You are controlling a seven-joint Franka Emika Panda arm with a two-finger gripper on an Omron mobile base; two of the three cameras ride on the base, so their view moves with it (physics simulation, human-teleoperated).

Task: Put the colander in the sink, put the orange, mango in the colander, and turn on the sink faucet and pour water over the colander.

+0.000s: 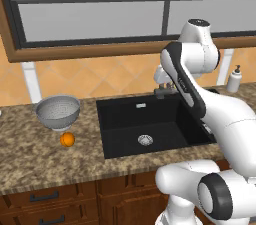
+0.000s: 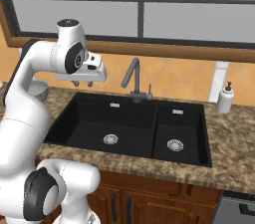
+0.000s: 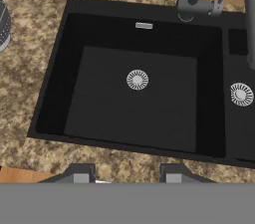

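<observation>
Pincer (image 2: 82,83) hangs above the larger left basin of the sink, its two dark fingertips (image 3: 81,173) standing apart with nothing between them. From there, items by size.

Sink (image 2: 149,118): one black unit with two basins, the larger on the left, each with one round silver drain, two drains in all. Both basins hold nothing.

Sink faucet (image 2: 133,79): one, dark grey with a curved spout, mounted behind the larger basin, a little left of the divider between the basins; its small lever sticks up on its right side.

Colander (image 1: 57,111): one, silvery-grey and perforated, upright on the granite counter (image 1: 30,154) to the left of the sink, well apart from the pincer.

Soap dispenser (image 2: 225,98): one white bottle, on the counter at the right rear.

Orange (image 1: 67,139): one, just in front of the colander; whether it touches the bowl's foot cannot be confirmed at this resolution.
</observation>
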